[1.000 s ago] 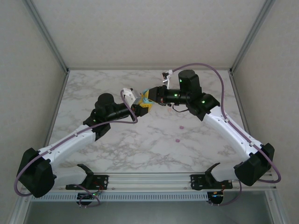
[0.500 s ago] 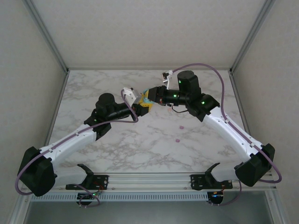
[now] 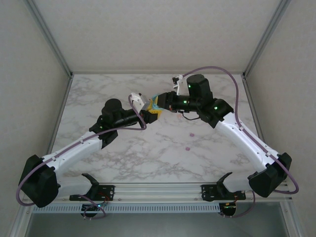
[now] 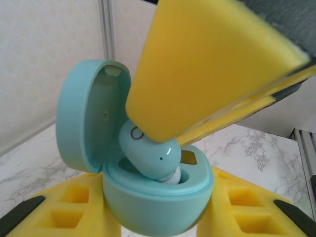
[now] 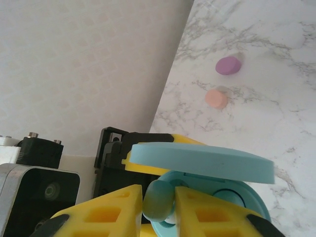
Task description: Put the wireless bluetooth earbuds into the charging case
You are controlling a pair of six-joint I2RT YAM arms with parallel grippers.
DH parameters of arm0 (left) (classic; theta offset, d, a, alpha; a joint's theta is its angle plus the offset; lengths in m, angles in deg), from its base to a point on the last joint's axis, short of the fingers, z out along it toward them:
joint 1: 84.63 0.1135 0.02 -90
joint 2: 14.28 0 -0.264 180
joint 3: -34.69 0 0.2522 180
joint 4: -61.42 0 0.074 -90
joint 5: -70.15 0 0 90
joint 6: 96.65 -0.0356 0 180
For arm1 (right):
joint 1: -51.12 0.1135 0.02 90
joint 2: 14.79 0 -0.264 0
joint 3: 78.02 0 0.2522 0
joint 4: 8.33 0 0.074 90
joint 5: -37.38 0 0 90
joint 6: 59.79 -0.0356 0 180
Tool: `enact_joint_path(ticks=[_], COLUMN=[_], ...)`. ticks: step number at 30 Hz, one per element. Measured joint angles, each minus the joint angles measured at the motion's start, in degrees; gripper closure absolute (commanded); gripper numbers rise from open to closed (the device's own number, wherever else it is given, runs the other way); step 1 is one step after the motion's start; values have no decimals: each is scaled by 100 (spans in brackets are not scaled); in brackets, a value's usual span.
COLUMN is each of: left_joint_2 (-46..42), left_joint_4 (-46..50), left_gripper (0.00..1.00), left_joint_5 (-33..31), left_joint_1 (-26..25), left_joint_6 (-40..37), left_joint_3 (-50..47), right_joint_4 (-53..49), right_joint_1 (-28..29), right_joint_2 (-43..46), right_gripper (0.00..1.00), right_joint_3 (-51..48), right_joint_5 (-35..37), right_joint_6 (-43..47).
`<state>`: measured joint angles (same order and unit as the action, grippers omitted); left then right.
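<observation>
Top: left claw (image 3: 151, 114), right claw (image 3: 157, 101) tip to tip, upper centre, over veined marble tabletop (image 3: 128, 158). Left wrist: left claw clamped on one glossy round case (image 4: 153, 207), lid up. Right wrist: right claw narrow, pinching one smooth teal earbud (image 5: 158, 200), lower centre; peach lump (image 5: 216, 98), purple lump (image 5: 228, 65) upper right.

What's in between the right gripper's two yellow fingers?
A teal earbud, pinched by the right gripper at the open teal charging case. The right wrist view shows it.

Marble tabletop (image 3: 148, 153), pale textured walls (image 3: 158, 34)
</observation>
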<state>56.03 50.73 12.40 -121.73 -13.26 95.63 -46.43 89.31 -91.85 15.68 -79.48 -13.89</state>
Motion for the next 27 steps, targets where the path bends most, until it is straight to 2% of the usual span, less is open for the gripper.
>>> enact_joint_path(ticks=[11,27], left_joint_2=[0,0], left_joint_4=[-48,-87], left_gripper=[78,78], left_joint_5=[4,7], left_joint_1=[0,0], left_joint_6=[-2,-2], left_joint_3=[0,0], right_joint_4=[-251,-343], right_joint_1=[-2,-2], right_joint_2=[-9,-59], right_gripper=[70,73], right_joint_3=[175,258], right_joint_5=[127,-26], right_joint_6=[2,127])
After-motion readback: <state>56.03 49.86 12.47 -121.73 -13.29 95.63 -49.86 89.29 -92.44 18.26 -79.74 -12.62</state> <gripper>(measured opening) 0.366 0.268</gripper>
